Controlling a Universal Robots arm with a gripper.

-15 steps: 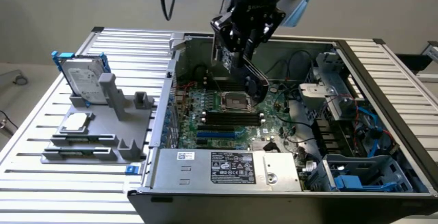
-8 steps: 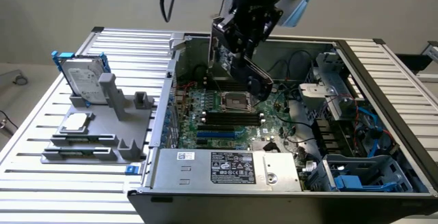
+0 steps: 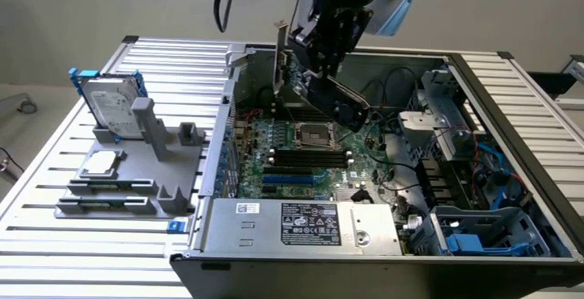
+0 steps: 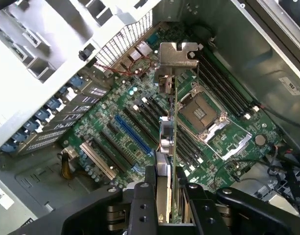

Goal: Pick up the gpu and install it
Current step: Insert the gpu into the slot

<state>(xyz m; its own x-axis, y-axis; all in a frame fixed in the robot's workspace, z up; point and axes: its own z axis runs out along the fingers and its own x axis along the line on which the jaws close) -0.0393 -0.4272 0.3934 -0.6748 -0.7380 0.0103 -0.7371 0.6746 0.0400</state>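
Note:
My gripper [image 3: 321, 58] hangs over the open computer case [image 3: 511, 100] and is shut on the gpu [image 3: 336, 102]. The gpu is a thin black card held on edge and tilted, with its silver end bracket [image 3: 283, 47] towards the case's back wall. It hovers above the motherboard [image 3: 301, 155], near the CPU socket [image 3: 315, 135]. In the wrist view the gpu [image 4: 172, 142] appears edge-on between my black fingers [image 4: 141, 205], with its bracket [image 4: 178, 55] at the far end. It hangs over the memory slots, beside the CPU socket, and is apart from the board.
On the exterior view's left, a grey fixture [image 3: 137, 189] holds a silver hard drive in a blue frame [image 3: 114, 111] and a small square chip [image 3: 100, 164]. The power supply [image 3: 301, 224] sits at the case's near side. Cables and drive bays [image 3: 474, 169] crowd the right side.

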